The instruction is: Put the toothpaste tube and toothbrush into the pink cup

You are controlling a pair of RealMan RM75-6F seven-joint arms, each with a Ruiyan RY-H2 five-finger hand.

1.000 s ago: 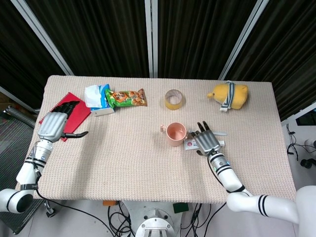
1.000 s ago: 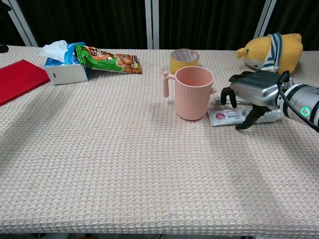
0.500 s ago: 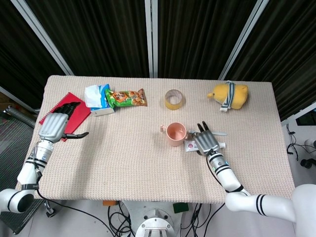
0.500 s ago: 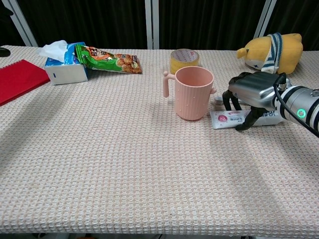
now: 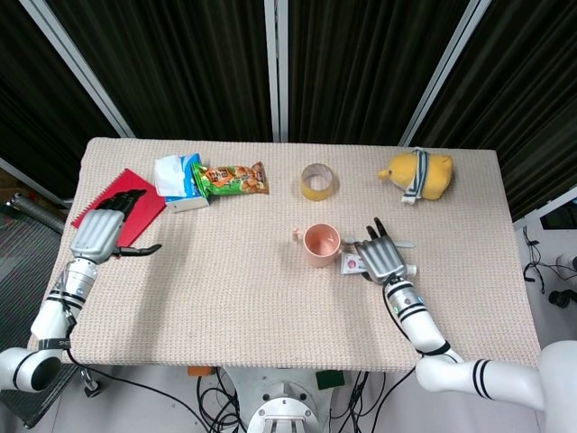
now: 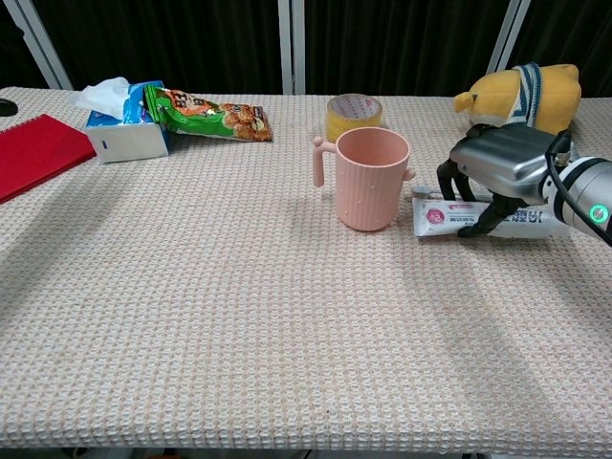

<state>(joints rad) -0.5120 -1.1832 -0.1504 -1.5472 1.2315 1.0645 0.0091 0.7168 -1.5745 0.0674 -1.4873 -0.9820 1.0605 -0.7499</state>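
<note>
The right robot hand (image 6: pixel 502 167) arches over the toothpaste tube (image 6: pixel 449 218), fingers curled down around its middle. From the chest view the fingertips (image 6: pixel 472 229) seem to grip the tube; the tube looks to be just lifting off the bench (image 6: pixel 239 316). The tube is just beside the pink cup (image 6: pixel 371 178), at about 3 o'clock from it. The toothbrush (image 5: pixel 402 243) shows only as a thin pale strip poking out past the hand at the hand's 1 o'clock in the head view, mostly hidden otherwise.

The left robot hand (image 5: pixel 101 230) hovers well apart at the bench's 9 o'clock edge, over the red notebook (image 5: pixel 128 200), fingers spread and holding nothing.

Risks, as I judge them: the tube is flat and slick, so a closing pinch could skid it sideways into the cup and knock the cup over or push it away. A hold taken at the tube's middle may let it droop or swing when lifted, so its end catches the cup's rim rather than dropping in. The toothbrush lying close under the same hand could be dragged along or flicked off toward the plush duck (image 5: pixel 416 175).
</note>
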